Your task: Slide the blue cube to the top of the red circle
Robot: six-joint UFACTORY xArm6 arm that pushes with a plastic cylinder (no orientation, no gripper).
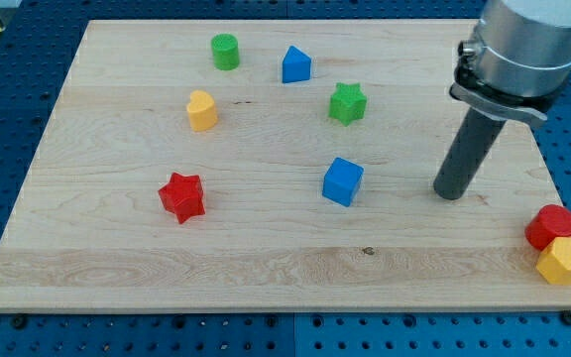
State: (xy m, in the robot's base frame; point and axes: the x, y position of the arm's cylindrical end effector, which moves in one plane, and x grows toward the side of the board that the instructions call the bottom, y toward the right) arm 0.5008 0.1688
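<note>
Right of the blue plastic cube [343, 181] on the wooden desk [117, 268], my tip [450, 192] stands apart, no gripper showing, red round block [550, 226] far right.

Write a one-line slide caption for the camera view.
My tip rests to the view's right of the blue cube, with the red circle at the board's lower-right corner.

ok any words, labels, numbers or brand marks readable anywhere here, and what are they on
None: no text, number, label or logo can be read anywhere in this view.
The wooden board shows only grain and a small knot.
The blue cube, red circle and the other blocks are plain coloured faces.
The grey arm housing and the rod down to my tip, which is to the view's right of the blue cube, carry no markings.
</note>
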